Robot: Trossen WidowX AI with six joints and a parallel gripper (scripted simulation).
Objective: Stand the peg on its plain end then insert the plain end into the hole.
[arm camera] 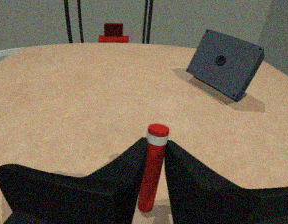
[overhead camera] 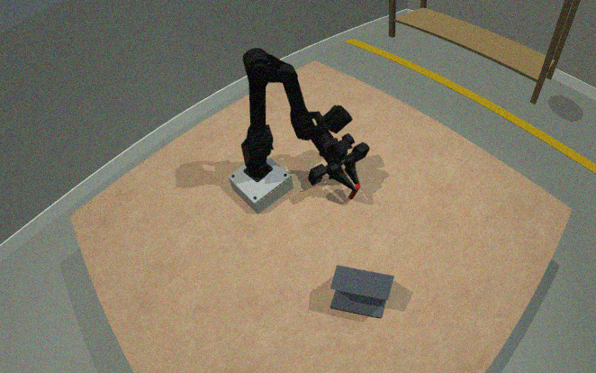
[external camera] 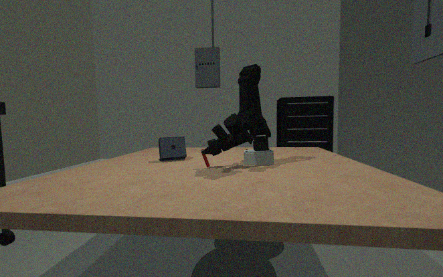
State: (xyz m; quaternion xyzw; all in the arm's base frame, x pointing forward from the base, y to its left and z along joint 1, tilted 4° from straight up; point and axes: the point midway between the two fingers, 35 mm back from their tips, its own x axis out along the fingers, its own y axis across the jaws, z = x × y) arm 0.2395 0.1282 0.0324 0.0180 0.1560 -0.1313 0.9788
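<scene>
Wrist view, tool [overhead camera: 356, 186] [external camera: 202, 151] [arm camera: 155, 144] gripping red peg [overhead camera: 352, 192] [external camera: 205, 159] [arm camera: 152, 172], tool's body cut off.

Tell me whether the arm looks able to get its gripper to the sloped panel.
Probably yes: nothing visible stands between the gripper and the sloped panel, though range is uncertain.

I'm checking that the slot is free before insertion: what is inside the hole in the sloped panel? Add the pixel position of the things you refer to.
Only darkness shows inside the hole [external camera: 172, 146] [arm camera: 221, 60] in the panel [external camera: 165, 153] [arm camera: 205, 52]; nothing sticks out. Its bottom can't be seen, and the top view hides the hole's face.
</scene>
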